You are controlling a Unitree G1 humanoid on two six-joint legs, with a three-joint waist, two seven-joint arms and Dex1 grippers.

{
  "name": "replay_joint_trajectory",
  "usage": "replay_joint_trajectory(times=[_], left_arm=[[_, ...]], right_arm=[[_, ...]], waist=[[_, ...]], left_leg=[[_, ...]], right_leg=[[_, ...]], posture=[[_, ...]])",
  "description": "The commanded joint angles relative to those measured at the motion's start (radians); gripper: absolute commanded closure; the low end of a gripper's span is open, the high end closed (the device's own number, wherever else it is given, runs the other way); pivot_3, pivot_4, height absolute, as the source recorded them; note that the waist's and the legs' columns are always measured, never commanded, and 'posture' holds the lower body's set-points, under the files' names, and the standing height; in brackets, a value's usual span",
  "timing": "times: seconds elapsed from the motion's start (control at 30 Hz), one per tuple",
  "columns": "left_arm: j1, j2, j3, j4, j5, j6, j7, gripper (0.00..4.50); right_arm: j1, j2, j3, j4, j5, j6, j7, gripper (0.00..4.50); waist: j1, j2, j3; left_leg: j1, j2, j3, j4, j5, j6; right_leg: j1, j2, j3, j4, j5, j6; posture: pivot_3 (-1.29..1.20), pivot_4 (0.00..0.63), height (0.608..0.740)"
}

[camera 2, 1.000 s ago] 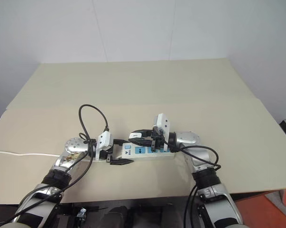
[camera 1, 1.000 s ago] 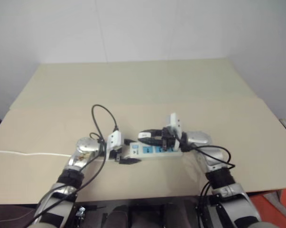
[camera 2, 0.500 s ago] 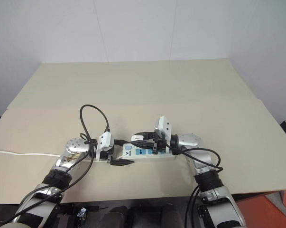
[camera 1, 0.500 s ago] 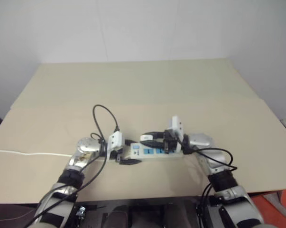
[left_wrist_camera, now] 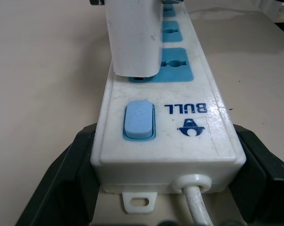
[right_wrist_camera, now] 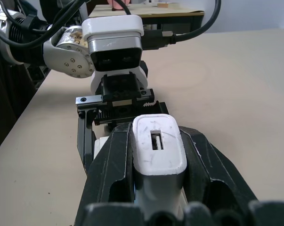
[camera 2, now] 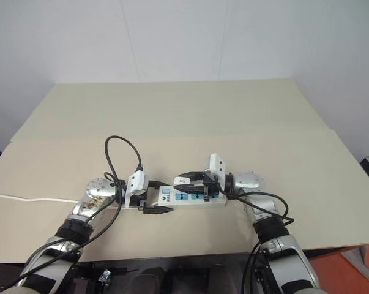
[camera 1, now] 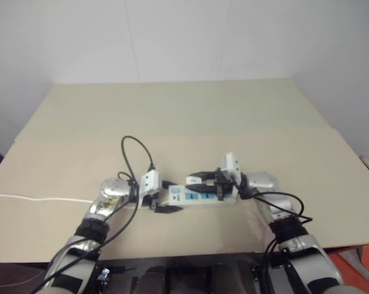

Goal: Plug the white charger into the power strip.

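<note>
The power strip [camera 1: 199,195] lies flat near the table's front edge, its blue switch [left_wrist_camera: 139,121] at the end facing my left arm. My left gripper [left_wrist_camera: 165,141] is shut on that switch end, one black finger [left_wrist_camera: 66,179] on each long side. The white charger [right_wrist_camera: 158,146] stands upright between the fingers of my right gripper [camera 1: 194,179], which is shut on it. In the left wrist view the white charger [left_wrist_camera: 132,37] rests on the blue socket panel [left_wrist_camera: 177,63] nearest the switch, with a thin dark gap under its edge. Its prongs are hidden.
The strip's thin white cord [camera 1: 37,199] runs off to the table's left edge. A black cable loop [camera 1: 132,153] rises from my left wrist. The beige table [camera 1: 184,116] stretches far behind the strip to a white wall.
My right gripper has come down with the charger, from above the strip onto the socket by the switch. The left gripper and the strip have stayed put.
</note>
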Motion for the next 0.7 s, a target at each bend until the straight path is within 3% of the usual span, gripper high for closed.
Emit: replay_joint_trajectory(times=[0.03, 0.6, 0.7], left_arm=[[-0.006, 0.051, 0.026, 0.013, 0.015, -0.007, 0.006, 1.19], [0.010, 0.048, 0.023, -0.005, 0.012, 0.000, 0.017, 1.19], [0.011, 0.048, 0.023, -0.007, 0.011, 0.002, 0.018, 1.19]], right_arm=[[0.042, -0.065, 0.047, 0.118, -0.119, 0.021, 0.008, 3.36], [-0.003, -0.035, 0.116, 0.100, -0.141, 0.115, 0.019, 3.36], [-0.005, -0.033, 0.111, 0.083, -0.135, 0.131, 0.016, 2.33]], waist=[[0.000, -0.001, -0.001], [-0.002, -0.001, -0.001], [-0.002, -0.002, -0.002]], left_leg=[[0.000, 0.000, 0.000, 0.000, 0.000, 0.000], [0.002, 0.001, 0.000, -0.001, 0.000, 0.000], [0.002, 0.002, 0.000, -0.001, 0.000, 0.000]], right_leg=[[0.000, 0.000, 0.000, 0.000, 0.000, 0.000], [0.000, 0.000, 0.000, 0.001, -0.002, 0.002], [0.000, 0.001, 0.000, 0.001, -0.002, 0.002]], posture=[[0.00, 0.150, 0.740], [0.00, 0.150, 0.740], [0.00, 0.150, 0.740]])
